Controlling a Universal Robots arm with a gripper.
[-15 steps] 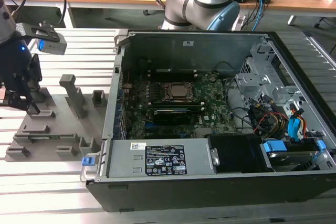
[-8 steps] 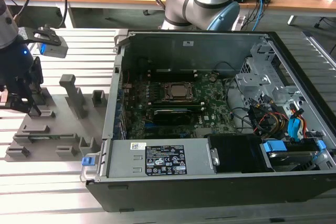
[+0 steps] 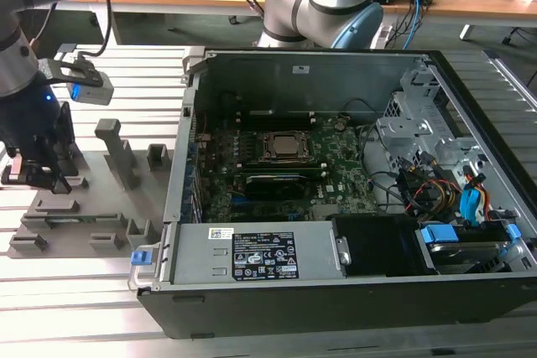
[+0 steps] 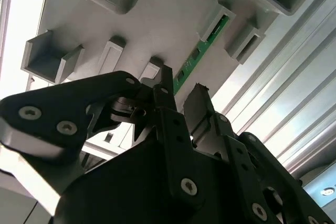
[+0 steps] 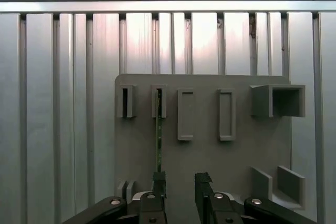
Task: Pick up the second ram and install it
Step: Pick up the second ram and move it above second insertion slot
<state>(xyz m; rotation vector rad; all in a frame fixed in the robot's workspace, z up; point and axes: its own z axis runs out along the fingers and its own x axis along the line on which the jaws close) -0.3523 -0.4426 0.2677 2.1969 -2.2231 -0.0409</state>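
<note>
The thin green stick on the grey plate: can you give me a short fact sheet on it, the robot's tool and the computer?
Second ram: thin green stick, on edge in the slots of the grey fixture, not gripped
Tool: open, low over the fixture at the stick's end
Computer case: lid off, at the exterior view's right of the fixture
Install: not yet done

Ribbed aluminium table (image 3: pixel 67 308) carries a grey fixture plate (image 3: pixel 101 207) and open computer case (image 3: pixel 336 303)

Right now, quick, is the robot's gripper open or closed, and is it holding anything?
Gripper: open, holding nothing, right by the ram stick in the grey fixture.
</note>
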